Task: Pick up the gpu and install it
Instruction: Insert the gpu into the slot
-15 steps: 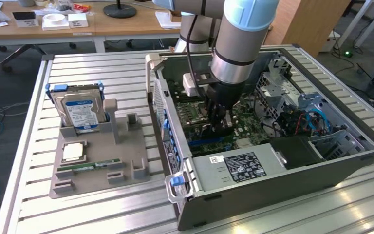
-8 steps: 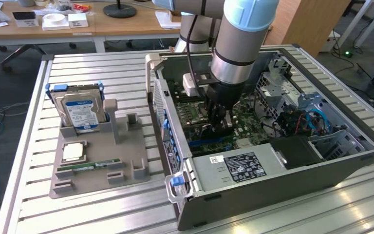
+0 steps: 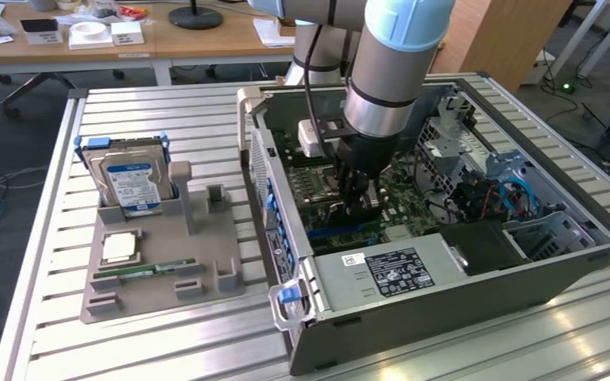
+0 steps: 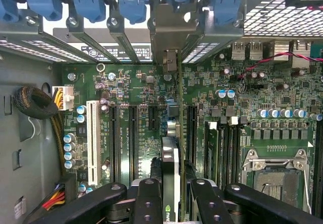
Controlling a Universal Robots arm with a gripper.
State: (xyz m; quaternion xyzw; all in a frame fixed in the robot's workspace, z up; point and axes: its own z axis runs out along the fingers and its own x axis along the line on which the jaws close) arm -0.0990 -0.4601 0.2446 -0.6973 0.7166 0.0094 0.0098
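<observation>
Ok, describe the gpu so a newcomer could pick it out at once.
Look inside the open computer case on the slatted table, where the arm reaches down over the green motherboard. The gpu is the thin dark card standing edge-on in the gripper, unlike the empty black slots beside it.

So the gpu [image 4: 170,171] is up on its edge, basically a thin sliver: dark body, silvery strip along the edge, tiny green logo at one end. It's pinched between the fingers of the gripper [image 4: 175,199], standing over the motherboard [image 4: 136,82] in line with its long slots. Exterior view: just a dark bit mid-frame. Can't tell if it's seated.
</observation>
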